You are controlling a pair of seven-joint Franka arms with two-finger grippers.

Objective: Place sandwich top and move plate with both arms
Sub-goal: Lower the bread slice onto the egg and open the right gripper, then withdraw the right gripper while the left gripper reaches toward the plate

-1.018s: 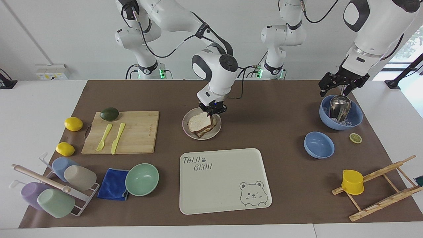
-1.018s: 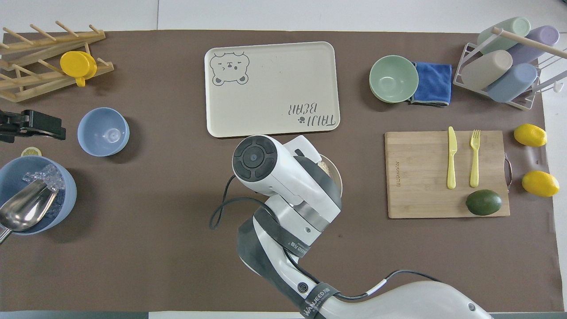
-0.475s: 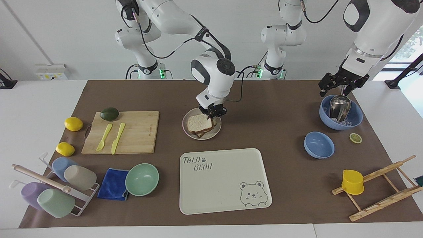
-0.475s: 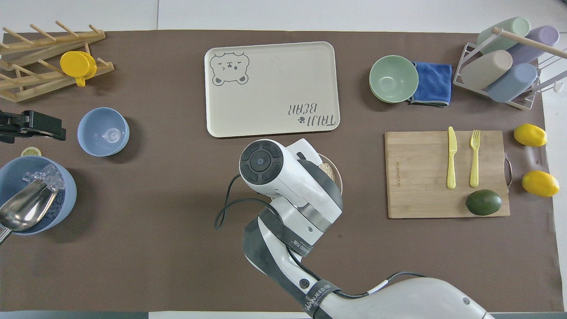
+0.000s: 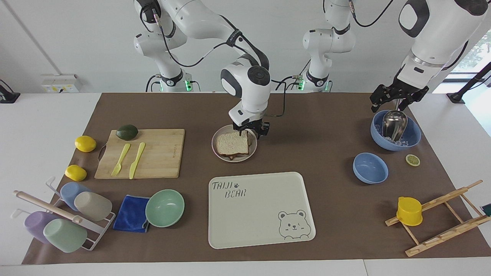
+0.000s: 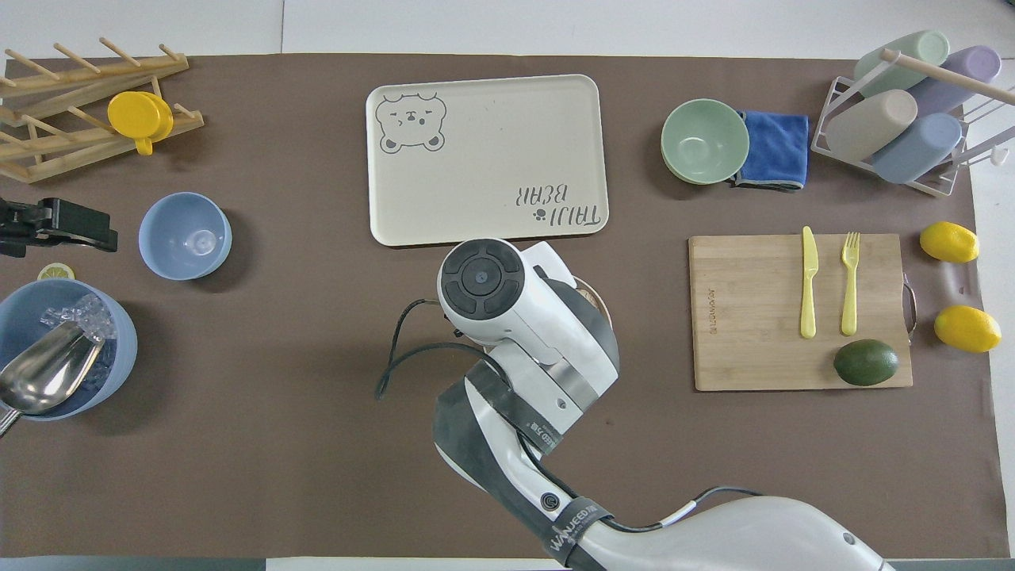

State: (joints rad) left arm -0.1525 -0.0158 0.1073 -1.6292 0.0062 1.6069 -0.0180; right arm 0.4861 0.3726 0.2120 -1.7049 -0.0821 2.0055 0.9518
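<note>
The sandwich top [image 5: 231, 143], a pale speckled bread slice, lies flat on a darker slice on the round beige plate [image 5: 230, 159] at the table's middle. My right gripper [image 5: 252, 133] is open and empty just over the plate's rim nearest the robots, at the bread's edge. In the overhead view the right arm [image 6: 507, 309] hides the bread and all but a sliver of the plate [image 6: 607, 308]. My left gripper [image 5: 397, 100] waits high beside the blue bowl with the metal scoop [image 5: 412, 134]; it also shows in the overhead view [image 6: 59, 226].
The cream bear tray [image 5: 261, 209] lies just farther from the robots than the plate. A wooden cutting board [image 5: 161, 153] with fork, knife and avocado lies beside the plate toward the right arm's end. A small blue bowl [image 5: 370, 168] and a mint-green bowl [image 5: 165, 207] stand farther out.
The right gripper lowered the tilted bread slice flat onto the sandwich, let go and opened, shifting slightly toward the left arm's end. The left arm has not moved.
</note>
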